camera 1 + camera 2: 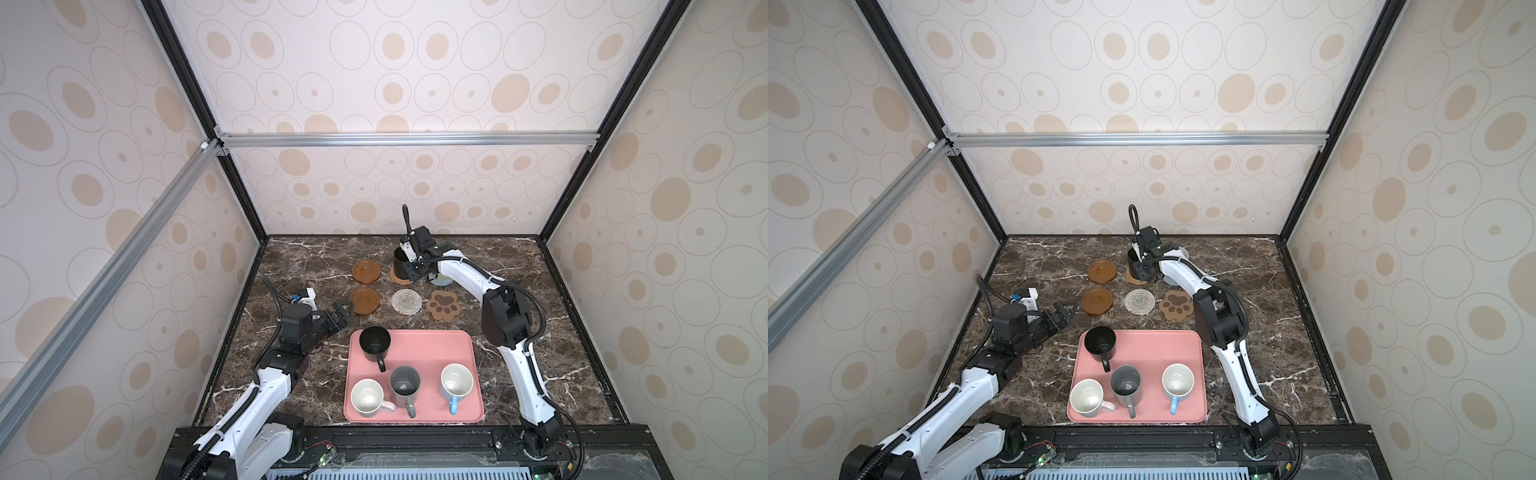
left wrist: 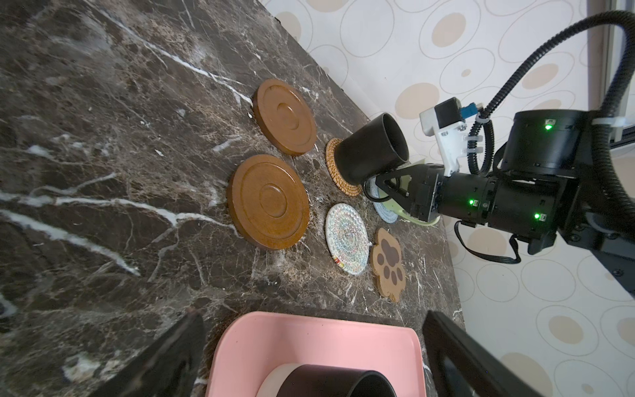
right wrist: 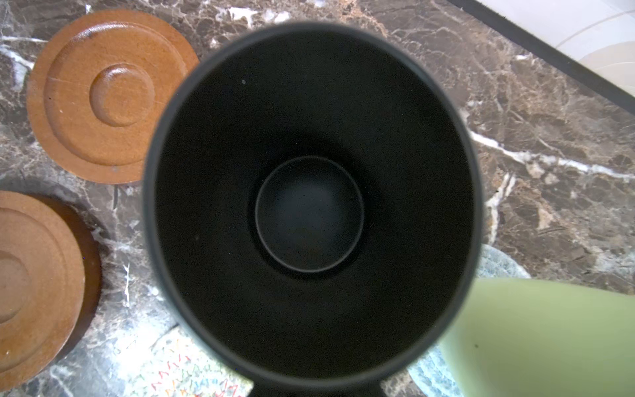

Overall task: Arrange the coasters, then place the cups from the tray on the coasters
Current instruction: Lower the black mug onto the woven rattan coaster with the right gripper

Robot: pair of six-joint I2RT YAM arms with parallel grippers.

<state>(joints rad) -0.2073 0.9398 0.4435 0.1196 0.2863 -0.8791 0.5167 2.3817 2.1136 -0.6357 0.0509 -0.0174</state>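
Six coasters lie in two rows behind the pink tray (image 1: 415, 337): two wooden discs (image 1: 366, 271) (image 1: 364, 301), a whitish woven one (image 1: 406, 301), a paw (image 1: 444, 305), a rattan one (image 2: 338, 175) and a blue-grey one (image 2: 385, 213). My right gripper (image 1: 417, 268) is shut on the handle of a black cup (image 1: 401, 262) that stands on the rattan coaster. A light green cup (image 3: 536, 337) sits on the blue-grey coaster. On the tray are a black cup (image 1: 375, 343), a white one (image 1: 368, 397), a grey one (image 1: 404, 384) and a blue-handled one (image 1: 456, 382). My left gripper (image 1: 343, 311) hovers open beside the near wooden disc.
The dark marble table (image 1: 299, 270) is boxed in by patterned walls and a black frame (image 1: 552, 266). The right arm (image 1: 505, 316) arches over the table's right side, above the paw and blue-grey coasters.
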